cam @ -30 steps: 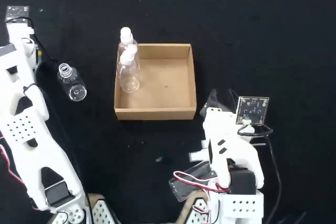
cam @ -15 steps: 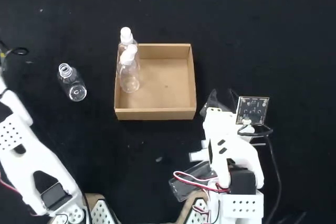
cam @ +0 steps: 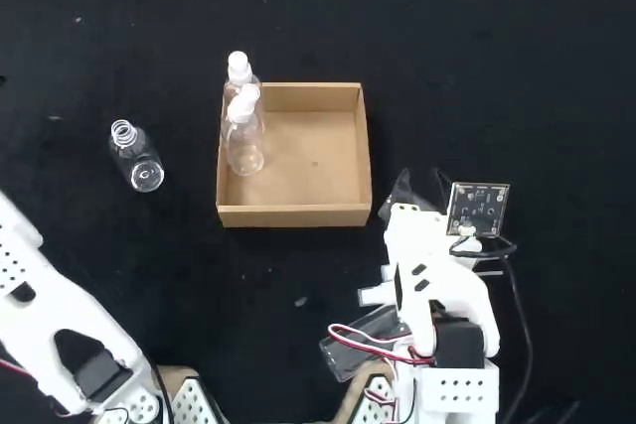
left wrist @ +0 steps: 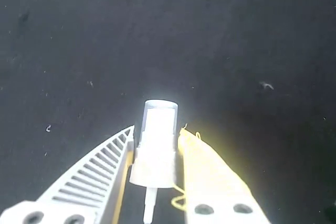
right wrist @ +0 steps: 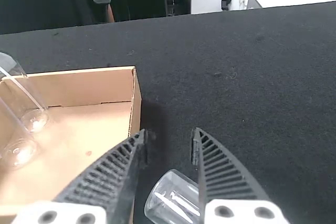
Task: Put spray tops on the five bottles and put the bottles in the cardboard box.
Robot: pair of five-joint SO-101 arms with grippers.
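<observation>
Spray top [left wrist: 156, 148]: white, ribbed collar, thin dip tube hanging below. It is pinched upright between the fingers of the left gripper [left wrist: 156, 129], one finger white, the other yellow, above the bare black counter [left wrist: 236, 35].

Right gripper [right wrist: 168, 135]: black ribbed fingers part open near a clear bottle [right wrist: 170, 203], which sits low between them just beside the near right corner of the cardboard box [right wrist: 94, 124]. The right arm [cam: 437, 295] is folded at the near edge of the counter.

Box [cam: 298, 151]: open, plain brown, square, mid-counter. A capped bottle [cam: 243, 141] stands inside against the left wall. A second capped bottle [cam: 238, 74] is in the far left corner behind it. Both are clear plastic with white spray tops.

Open bottle [cam: 136, 158]: clear, bare threaded neck, on the counter left of the box and well apart from it. Can't tell whether it is standing or lying.
</observation>
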